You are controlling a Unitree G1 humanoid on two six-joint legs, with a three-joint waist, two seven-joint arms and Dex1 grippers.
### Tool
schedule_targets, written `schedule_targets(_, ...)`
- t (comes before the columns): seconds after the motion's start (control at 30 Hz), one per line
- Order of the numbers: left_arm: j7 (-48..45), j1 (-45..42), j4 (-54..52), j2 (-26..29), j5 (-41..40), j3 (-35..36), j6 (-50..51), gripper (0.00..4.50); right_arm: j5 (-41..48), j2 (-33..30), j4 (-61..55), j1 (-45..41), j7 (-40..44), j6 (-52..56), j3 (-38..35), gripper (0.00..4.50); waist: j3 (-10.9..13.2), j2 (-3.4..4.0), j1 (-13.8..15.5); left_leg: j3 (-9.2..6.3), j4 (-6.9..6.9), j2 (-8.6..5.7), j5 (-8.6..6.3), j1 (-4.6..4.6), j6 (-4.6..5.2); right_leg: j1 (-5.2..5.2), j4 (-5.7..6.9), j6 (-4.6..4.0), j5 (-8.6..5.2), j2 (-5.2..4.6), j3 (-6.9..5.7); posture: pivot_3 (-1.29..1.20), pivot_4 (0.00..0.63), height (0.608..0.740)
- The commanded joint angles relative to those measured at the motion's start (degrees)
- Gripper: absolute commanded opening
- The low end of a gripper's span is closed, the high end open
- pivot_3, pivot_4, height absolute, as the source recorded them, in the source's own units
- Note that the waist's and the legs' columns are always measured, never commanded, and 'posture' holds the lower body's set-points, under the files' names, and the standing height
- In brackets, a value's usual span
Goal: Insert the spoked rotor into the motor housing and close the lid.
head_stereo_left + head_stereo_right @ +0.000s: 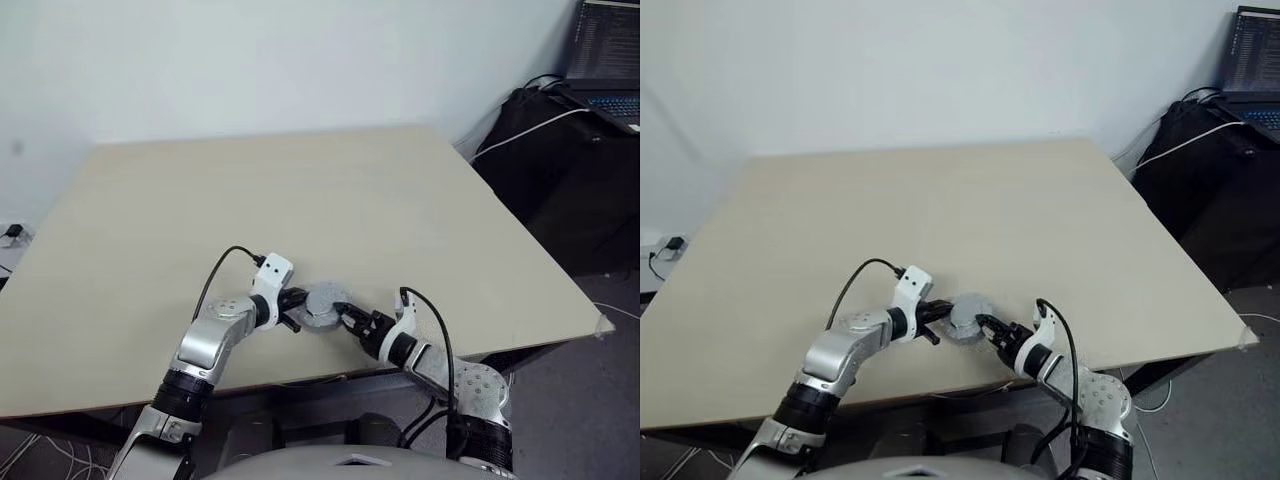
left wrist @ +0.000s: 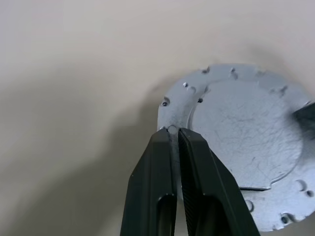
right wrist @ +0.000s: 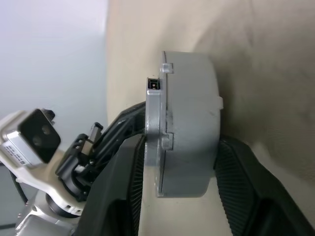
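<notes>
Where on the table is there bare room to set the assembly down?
The table is bare beyond the grippers up to its far edge by the wall, and out to both side edges. The crowded spot is near the front edge, where the left gripper pinches the flange of the grey round housing and the right gripper straddles its body.

Head cams look fwd and down over the beige surface (image 1: 300, 200), both catching the same bit: left hand (image 1: 297, 308) and right hand (image 1: 345, 315) meeting at its near edge. Wrist cams sit super close, each looking along its own fingers; right wrist cam also catches the left hand opposite.
</notes>
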Motion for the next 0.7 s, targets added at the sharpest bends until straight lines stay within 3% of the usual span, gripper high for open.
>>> schedule_targets(0.03, -1.1, 0.6, 1.2, -1.2, -0.4, -3.0, 0.8, 0.29, 2.8, 0.9, -2.5, -0.4, 0.6, 1.5, 2.3, 1.22, 0.0, 0.04, -0.1, 0.0, 0.0, 0.0, 0.0, 0.0, 0.0, 0.0, 0.0, 0.0, 0.0, 0.0, 0.01, 0.0, 0.0, 0.74)
schedule_targets(0.7, 0.4, 3.0, -1.1, -2.1, -1.3, -0.6, -2.3, 0.29, 2.4, 1.1, -2.4, 1.1, -1.2, 1.1, 2.7, 1.22, 0.0, 0.09, -0.1, 0.0, -0.03, -0.01, 0.0, 0.0, 0.0, -0.01, -0.04, 0.0, 0.0, -0.02, 0.0, 0.0, 0.0, 0.74)
